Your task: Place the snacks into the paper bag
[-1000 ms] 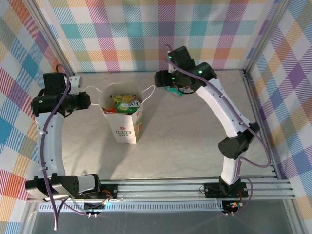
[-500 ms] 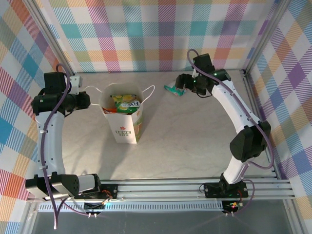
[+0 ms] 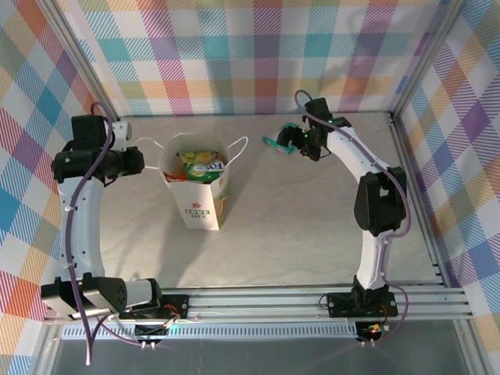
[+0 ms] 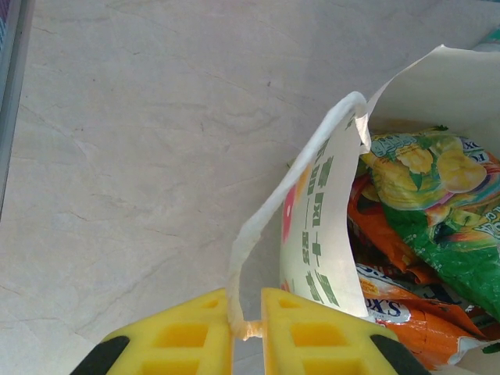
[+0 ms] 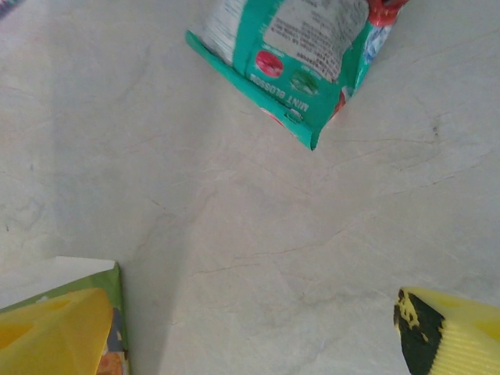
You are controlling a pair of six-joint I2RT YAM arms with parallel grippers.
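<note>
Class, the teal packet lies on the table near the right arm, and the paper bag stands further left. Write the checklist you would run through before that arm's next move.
1. The right tool is open and empty: ok, its jaws stand wide apart with nothing between them.
2. The teal packet is free to grasp: ok, it lies flat on the table ahead of that tool, untouched.
3. The left tool is shut on the cord handle: ok, the cord is pinched between its jaws.
4. The paper bag is upright with its mouth open: ok.
5. There is room above the packets already inside: cannot tell.
</note>
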